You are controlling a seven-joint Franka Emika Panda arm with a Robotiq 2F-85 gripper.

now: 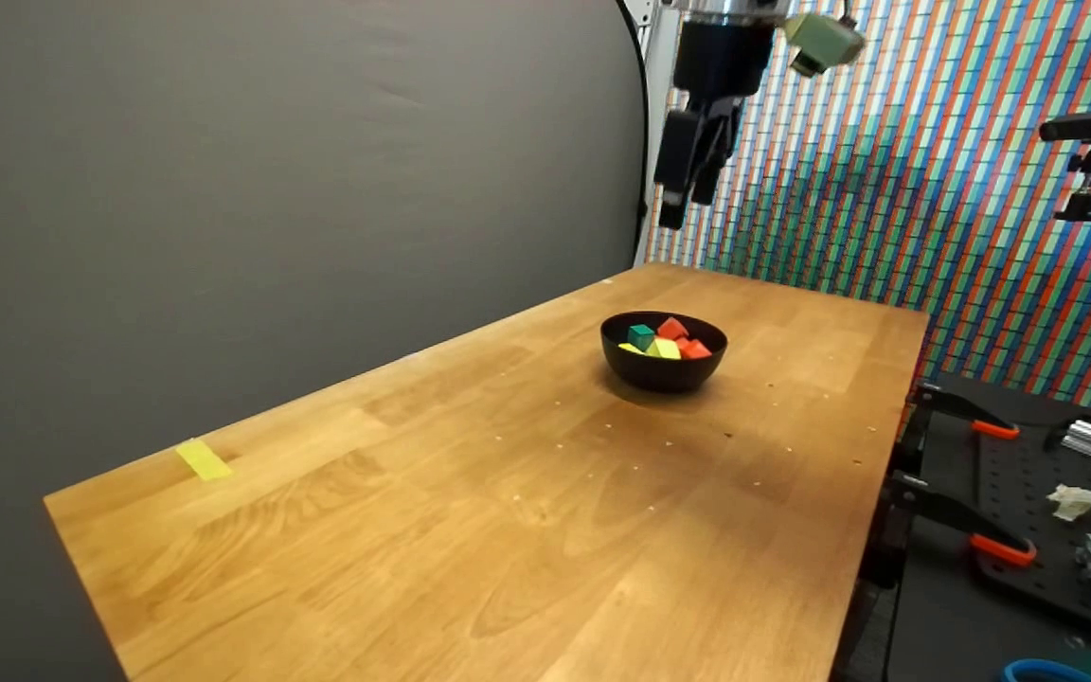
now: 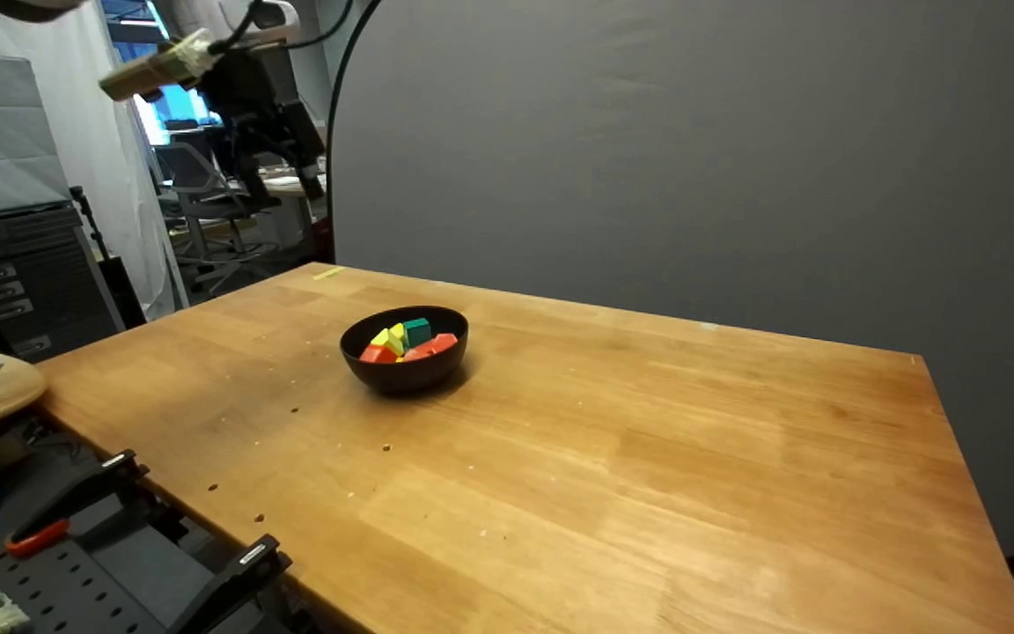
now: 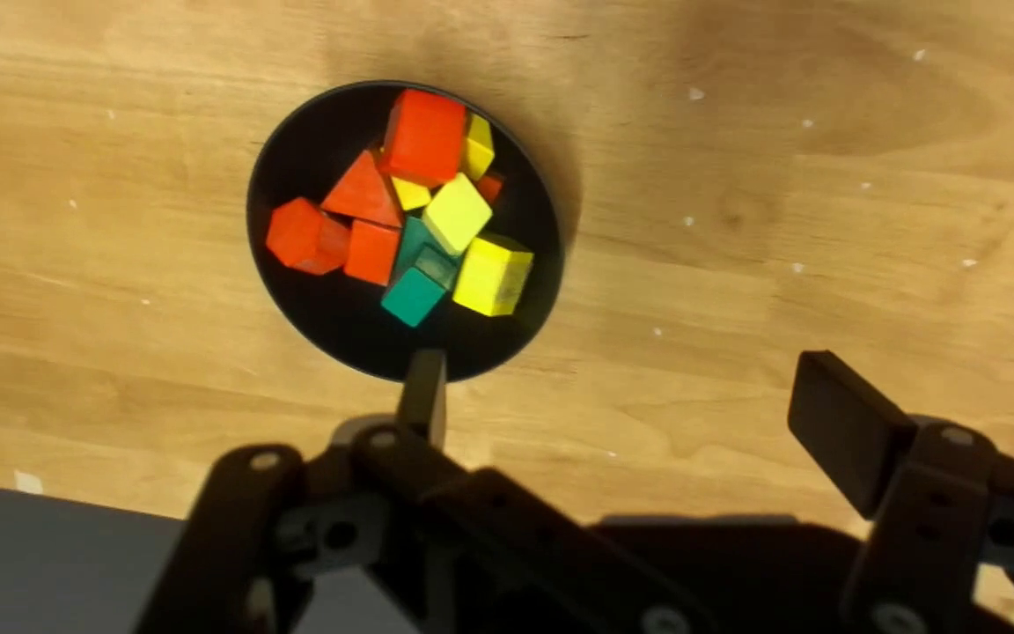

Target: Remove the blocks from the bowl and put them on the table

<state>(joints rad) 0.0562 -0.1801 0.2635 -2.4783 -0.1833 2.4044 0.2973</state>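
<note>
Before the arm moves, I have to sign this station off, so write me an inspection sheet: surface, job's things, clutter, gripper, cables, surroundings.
Surface: table of light brown wood, with small pale flecks and dark spots.
Job's things: black bowl standing upright on the table; red, yellow and green blocks heaped inside it.
Clutter: flat yellow strip near a table edge; black clamps with orange parts and a crumpled pale scrap beside the table.
Gripper: open, holding nothing, above the table.
Cables: black cable meeting a pale green box; its far end is out of view.
Surroundings: grey backdrop, multicoloured patterned panel, office chair, drawer cabinet.
</note>
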